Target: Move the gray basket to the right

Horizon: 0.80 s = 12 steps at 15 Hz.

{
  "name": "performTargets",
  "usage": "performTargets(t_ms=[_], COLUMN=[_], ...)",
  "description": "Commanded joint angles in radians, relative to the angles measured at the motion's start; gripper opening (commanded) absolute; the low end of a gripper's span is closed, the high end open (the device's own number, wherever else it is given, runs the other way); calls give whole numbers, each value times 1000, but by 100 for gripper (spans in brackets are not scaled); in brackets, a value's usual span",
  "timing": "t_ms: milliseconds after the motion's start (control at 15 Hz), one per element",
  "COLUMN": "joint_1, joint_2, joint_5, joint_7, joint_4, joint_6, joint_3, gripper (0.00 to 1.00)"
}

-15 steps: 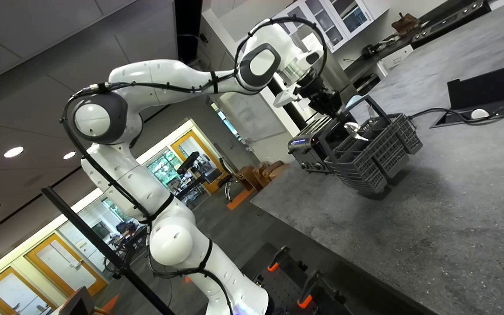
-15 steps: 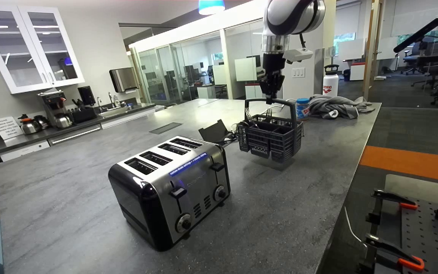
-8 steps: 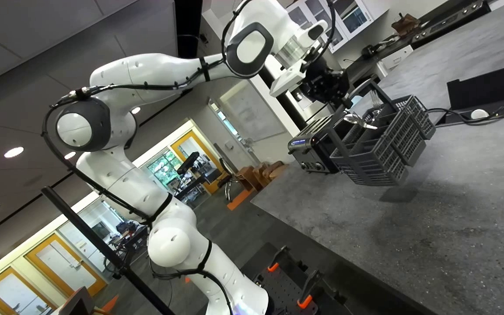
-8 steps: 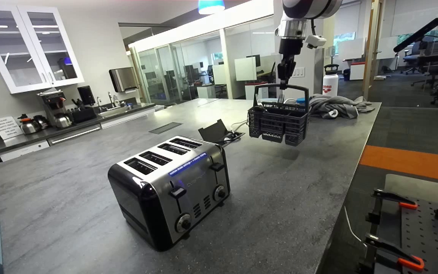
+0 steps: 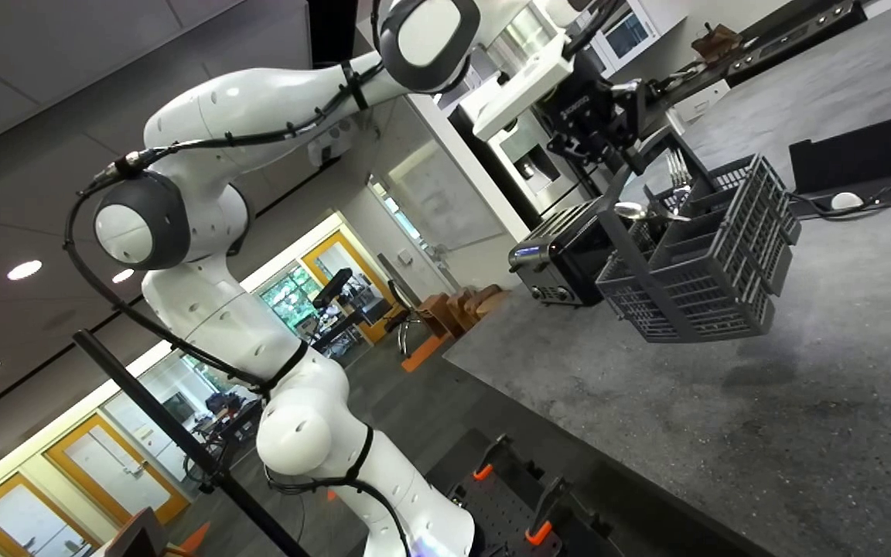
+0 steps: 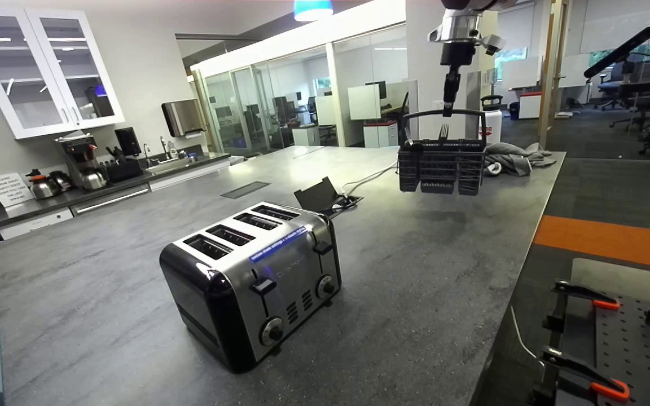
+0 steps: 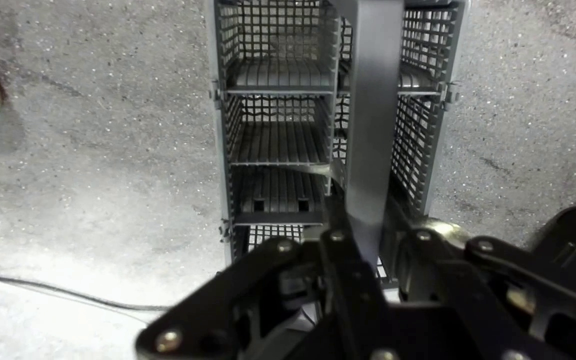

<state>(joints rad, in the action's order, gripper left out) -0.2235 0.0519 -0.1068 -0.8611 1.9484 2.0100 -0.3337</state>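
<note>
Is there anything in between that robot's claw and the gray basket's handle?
Nothing visible: the gripper is shut right on the handle of the gray basket, which hangs above the countertop. The spoon and fork poke up from the basket but sit below the grip.

Right of centre in both exterior views, the latticed basket (image 5: pixel 701 298) is dark gray and the gripper (image 5: pixel 633 160) black. In an exterior view, the toaster (image 6: pixel 251 276), lower left, is silver and black with a blue strip (image 6: pixel 278 244); the counter (image 6: pixel 398 316) is mottled gray, the carpet patch (image 6: pixel 610 242) at right orange.
</note>
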Motion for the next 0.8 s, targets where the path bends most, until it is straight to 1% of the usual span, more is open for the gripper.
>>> performTargets(t_ms=[0, 67, 333, 400, 733], joint_1=[-25, -32, -34, -33, -51], joint_2=[-19, -31, -43, -43, -142], joint_5=[-9, -11, -11, -11, -28], joint_7=[-30, -39, -39, -39, -55], joint_4=[-23, -32, -24, -24, -109], joint_6=[-5, -4, -4, -4, 110], joint_3=[11, 11, 14, 15, 14], gripper=[5, 19, 19, 5, 5])
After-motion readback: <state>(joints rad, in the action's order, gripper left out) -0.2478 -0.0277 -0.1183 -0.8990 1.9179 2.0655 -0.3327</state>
